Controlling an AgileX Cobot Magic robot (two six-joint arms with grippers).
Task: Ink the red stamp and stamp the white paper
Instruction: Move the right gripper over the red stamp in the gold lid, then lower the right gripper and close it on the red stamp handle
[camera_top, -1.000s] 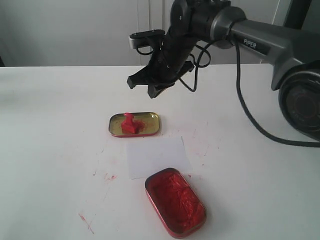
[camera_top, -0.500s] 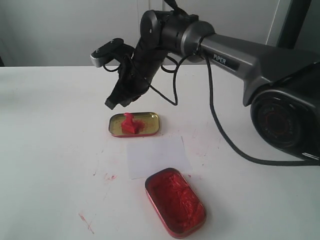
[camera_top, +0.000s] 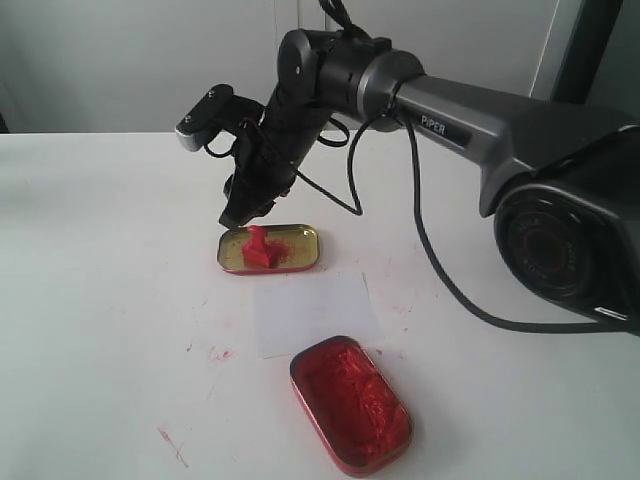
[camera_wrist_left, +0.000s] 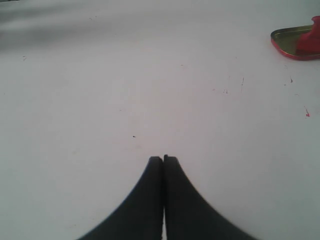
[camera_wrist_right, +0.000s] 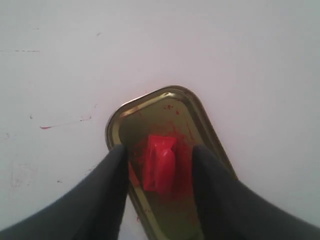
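Note:
The small red stamp (camera_top: 260, 246) stands knob-up inside the shallow gold tin lid (camera_top: 300, 250) at mid table. My right gripper (camera_top: 247, 212) hangs just above it, open, its two dark fingers either side of the red stamp (camera_wrist_right: 159, 162) with gaps on both sides. The white paper (camera_top: 315, 313) lies flat in front of the lid. The oval red-filled ink tin (camera_top: 351, 402) sits nearer the front. My left gripper (camera_wrist_left: 163, 159) is shut over bare table, empty; the lid's rim (camera_wrist_left: 287, 35) shows far off in its view.
Red ink smears (camera_top: 220, 354) mark the white tabletop (camera_top: 100, 300) at the left front (camera_top: 172, 445) and beside the paper. The right arm's cable (camera_top: 440, 270) loops down over the table on the right. A white wall stands behind.
The right arm has swung left from over the lid's far right to just over the stamp. The stamp, lid, paper and ink tin have stayed put.

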